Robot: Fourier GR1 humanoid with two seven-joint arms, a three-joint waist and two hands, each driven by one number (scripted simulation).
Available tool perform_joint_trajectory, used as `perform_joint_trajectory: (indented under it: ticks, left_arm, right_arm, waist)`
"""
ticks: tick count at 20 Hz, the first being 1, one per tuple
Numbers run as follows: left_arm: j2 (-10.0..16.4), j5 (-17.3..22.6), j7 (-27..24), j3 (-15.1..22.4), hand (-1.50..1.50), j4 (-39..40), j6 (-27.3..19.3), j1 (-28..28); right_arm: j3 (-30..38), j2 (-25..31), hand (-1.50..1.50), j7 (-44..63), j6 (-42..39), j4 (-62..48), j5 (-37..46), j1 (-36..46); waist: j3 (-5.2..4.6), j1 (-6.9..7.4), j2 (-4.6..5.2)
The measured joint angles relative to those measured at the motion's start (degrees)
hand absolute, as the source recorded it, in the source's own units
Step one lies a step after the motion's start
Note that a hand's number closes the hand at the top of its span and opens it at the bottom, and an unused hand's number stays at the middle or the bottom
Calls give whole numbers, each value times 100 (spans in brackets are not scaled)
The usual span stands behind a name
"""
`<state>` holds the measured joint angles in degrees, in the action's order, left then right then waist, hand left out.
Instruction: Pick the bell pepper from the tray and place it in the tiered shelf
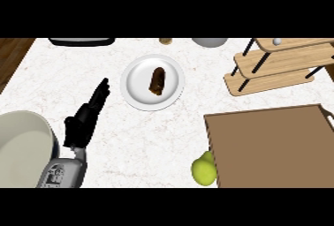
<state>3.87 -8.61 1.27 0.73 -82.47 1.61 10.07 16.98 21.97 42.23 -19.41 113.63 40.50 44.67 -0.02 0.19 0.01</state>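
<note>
A yellow-green bell pepper [204, 170] lies on the white marble counter, touching the lower left corner of the brown tray [274, 145] from outside. The wooden tiered shelf [277, 66] stands at the upper right, its steps bare apart from a small pale object on the top level. My left hand [85, 119] shows at the left with fingers straight, pointing up toward the white plate; it holds nothing. It is well left of the pepper. My right hand does not show.
A white plate [140, 95] with a dark brown food item [157, 81] sits at centre top. A large pale bowl [23, 148] fills the lower left. A dark object, a small brown item and a grey bowl [209, 42] line the far edge.
</note>
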Motion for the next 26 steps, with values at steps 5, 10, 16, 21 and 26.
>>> perform_joint_trajectory:
  ticks: [5, 10, 16, 21, 26]
  left_arm:
    - [-20, -60, 109, 39, 0, -110, -36, -22]
    - [-15, -58, 22, 29, 0, -131, -17, -62]
    - [-61, -94, 118, 76, 0, -216, -42, -71]
    - [-37, -88, 61, 48, 0, -145, -11, -45]
    - [-42, -74, -20, 17, 0, -42, -1, -13]
  right_arm:
    - [-78, 361, 150, -527, 340, -633, 244, 164]
    - [-191, 513, 150, -1074, 891, -1388, 565, 198]
    - [-420, 519, 150, -2080, 1780, -2326, 910, 186]
    - [-164, 190, 150, -2436, 2518, -3064, 668, 399]
    - [270, 116, 150, -3071, 2881, -3668, -39, 545]
  waist:
    - [1, 14, 2]
    - [0, 30, 6]
    - [2, 44, 12]
    - [6, 62, 23]
    - [4, 46, 19]
